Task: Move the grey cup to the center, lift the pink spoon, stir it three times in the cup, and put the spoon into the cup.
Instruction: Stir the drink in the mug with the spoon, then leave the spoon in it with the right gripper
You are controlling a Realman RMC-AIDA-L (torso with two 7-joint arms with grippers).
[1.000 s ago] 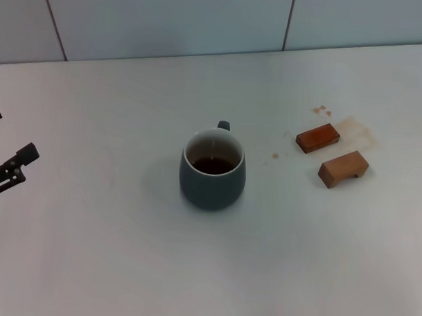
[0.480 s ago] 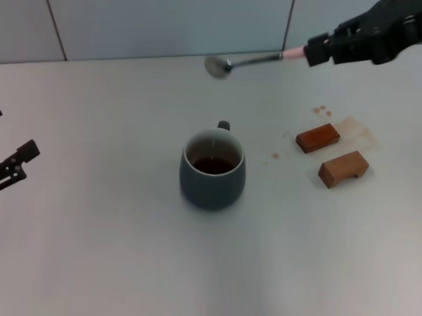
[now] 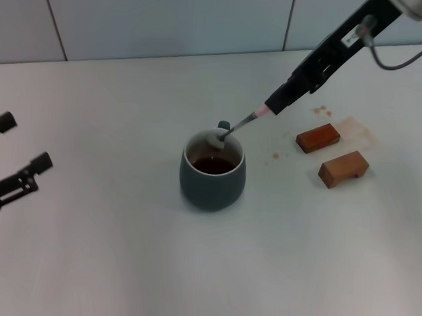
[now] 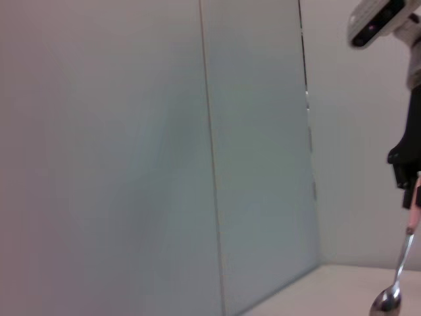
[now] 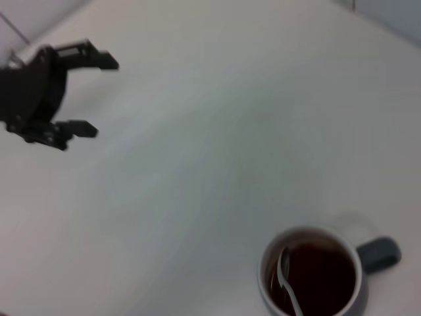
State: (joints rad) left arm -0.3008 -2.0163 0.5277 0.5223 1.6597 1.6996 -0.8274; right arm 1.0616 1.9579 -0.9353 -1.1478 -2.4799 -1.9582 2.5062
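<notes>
The right end effector (image 3: 277, 103), clenched on the pink spoon (image 3: 241, 124), dips its bowl inside the grey cup (image 3: 212, 170) at the table (image 3: 110, 265) centre, while the left end effector (image 3: 21, 144) hangs released nearby.

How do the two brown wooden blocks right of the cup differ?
The farther reddish-brown wooden block is darker and lies flat as a slab; the nearer tan wooden block is lighter and has a notch cut under it, like a small bridge. Both lie apart on the white table, angled alike.
</notes>
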